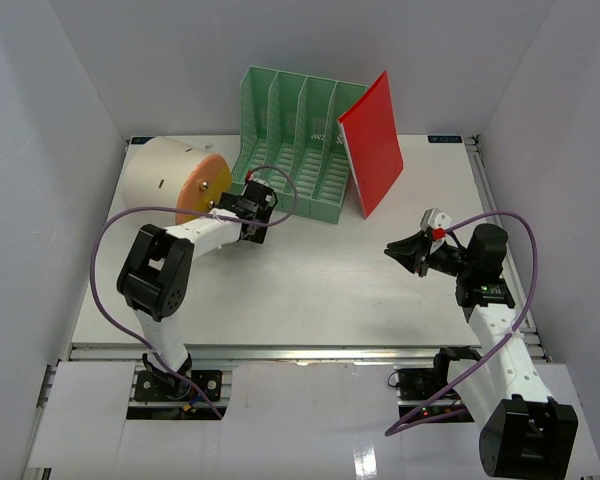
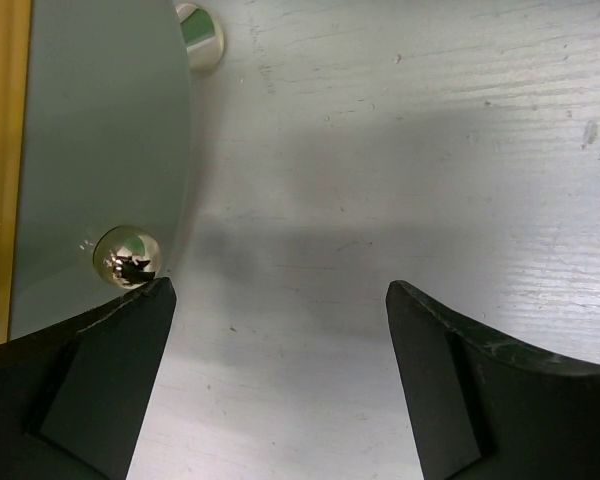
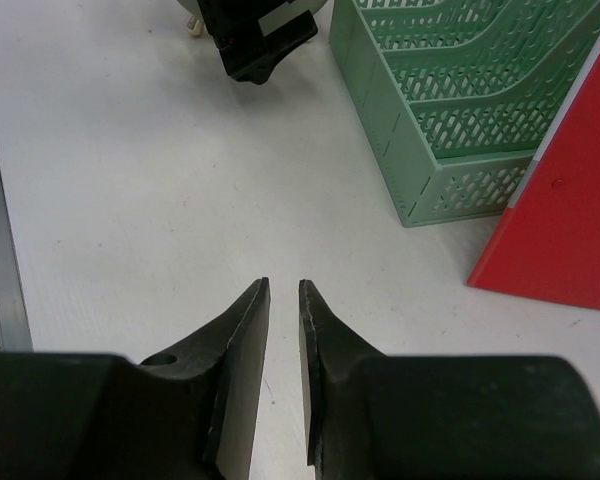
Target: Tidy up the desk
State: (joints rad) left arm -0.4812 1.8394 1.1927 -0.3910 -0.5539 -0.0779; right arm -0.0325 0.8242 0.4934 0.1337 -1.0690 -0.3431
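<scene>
The white desk (image 1: 310, 290) carries a beige cylinder (image 1: 160, 178) lying on its side at the back left, its orange face (image 1: 202, 188) turned right. My left gripper (image 1: 252, 205) hovers just right of that face, open and empty (image 2: 280, 300) above bare desk (image 2: 400, 150). In the left wrist view the cylinder's face (image 2: 90, 150) with a shiny stud (image 2: 128, 255) fills the left side. My right gripper (image 1: 392, 250) hangs over the right half of the desk, shut with only a thin slit and nothing between the fingers (image 3: 284, 285).
A green slotted file rack (image 1: 295, 140) (image 3: 430, 110) stands at the back centre. A red folder (image 1: 373, 143) (image 3: 570, 220) leans against its right end. A metal rail (image 3: 0, 280) runs along the desk edge. White walls enclose three sides.
</scene>
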